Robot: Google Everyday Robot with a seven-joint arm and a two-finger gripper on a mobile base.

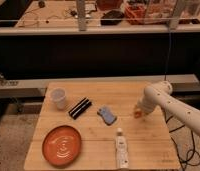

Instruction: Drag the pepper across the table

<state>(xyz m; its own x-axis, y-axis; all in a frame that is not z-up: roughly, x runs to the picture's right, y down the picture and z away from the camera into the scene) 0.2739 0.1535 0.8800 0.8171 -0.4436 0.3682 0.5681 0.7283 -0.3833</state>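
Note:
A small orange pepper (137, 114) lies on the wooden table (100, 152), near its right side. My gripper (138, 108) is at the end of the white arm (165, 98) that comes in from the right. It hangs right over the pepper and hides part of it. I cannot tell whether it touches the pepper.
On the table stand a white cup (58, 97) at the left, a black oblong object (79, 107), a blue-grey object (107, 115) in the middle, an orange plate (62, 145) at the front left and a white bottle (122, 147) lying at the front. A dark shelf runs behind.

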